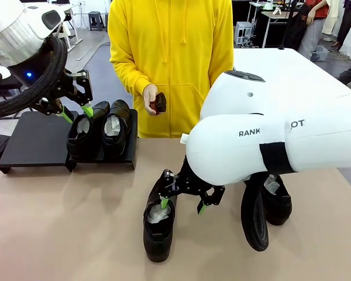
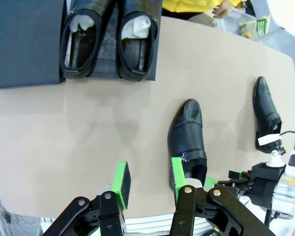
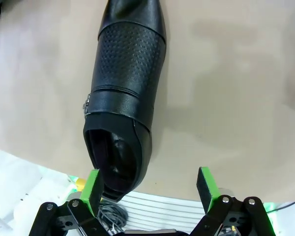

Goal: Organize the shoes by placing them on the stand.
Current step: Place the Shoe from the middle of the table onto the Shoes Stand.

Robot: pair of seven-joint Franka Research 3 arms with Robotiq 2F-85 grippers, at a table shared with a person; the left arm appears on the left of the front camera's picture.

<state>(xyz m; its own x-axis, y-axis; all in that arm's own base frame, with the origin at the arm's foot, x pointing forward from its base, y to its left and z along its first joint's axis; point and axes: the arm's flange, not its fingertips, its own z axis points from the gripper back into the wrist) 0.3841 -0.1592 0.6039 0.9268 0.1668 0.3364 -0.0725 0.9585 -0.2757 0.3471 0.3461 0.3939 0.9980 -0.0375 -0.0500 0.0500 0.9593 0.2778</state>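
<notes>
While two shoes lie loose on the table (image 1: 76,234), the front view shows my left claw (image 1: 77,113) at the far left, hanging high over the table, short of the racked pair (image 1: 114,129). That pair fills the right panel of the stand (image 1: 38,140); the left panel is bare, presumably reserved for the other two. My right claw (image 1: 183,206) hovers low over the heel end of the middle shoe (image 1: 158,225), which sits near centre with its toe away from me. The fourth shoe (image 1: 278,205) lies to the right, standing upright on its sole. At the far edge the person's hand (image 1: 149,96) holds a small dark object (image 1: 159,103), not part of the job. In the left wrist view, my pads (image 2: 122,181) stand half apart with only table between them: nothing held. In the right wrist view, my right claw (image 3: 150,187) is spread wide, with one green pad just beside the shoe's heel collar and the other well clear, gripping nothing. Judgement: this width suits straddling the heel for a pick, but centring is required first.
</notes>
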